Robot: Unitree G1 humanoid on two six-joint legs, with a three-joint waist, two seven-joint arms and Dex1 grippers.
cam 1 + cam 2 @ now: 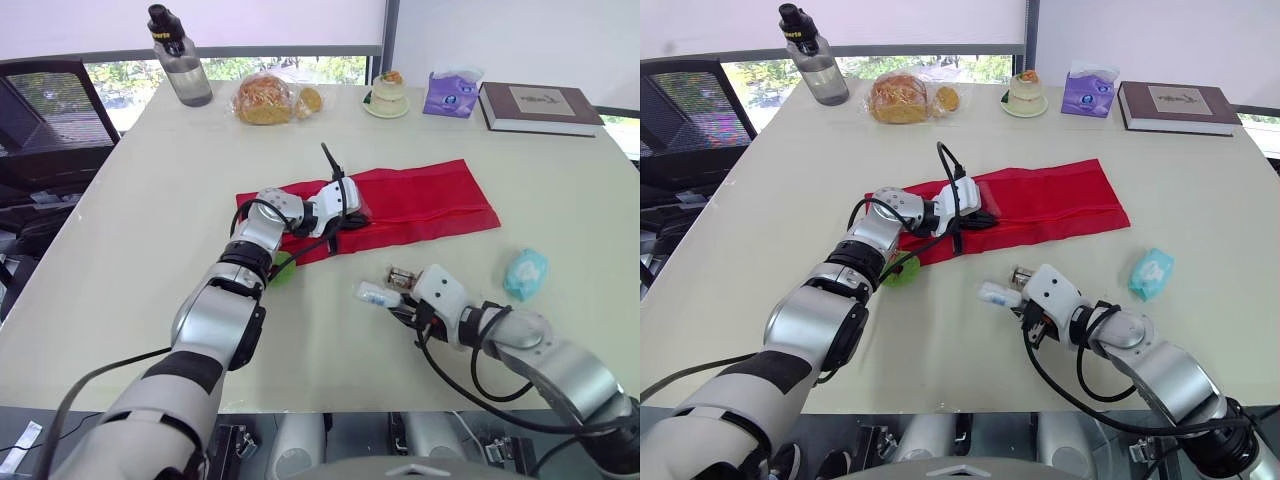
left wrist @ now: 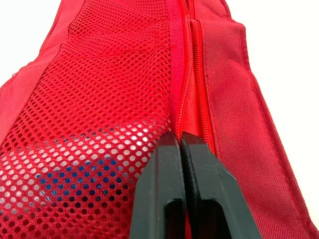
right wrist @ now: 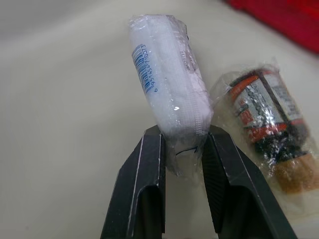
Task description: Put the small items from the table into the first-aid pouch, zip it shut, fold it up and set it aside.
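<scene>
Gauze roll (image 3: 167,82) is grasped endwise by the right gripper (image 3: 182,137); lift slowly. Left gripper (image 2: 182,142), clenched on the pouch (image 1: 420,200), should steady it

The left arm (image 1: 215,320) and right arm (image 1: 560,370) wear rounded silver-grey shells with black joint bands; thin black cables (image 1: 100,373) loop past white wrist housings (image 1: 437,285) (fingers (image 2: 162,199) flat, matte black).

Matt red cloth pouch (image 2: 234,99) with mesh panel (image 2: 99,114); white gauze roll (image 3: 167,84) in glossy clear plastic.
</scene>
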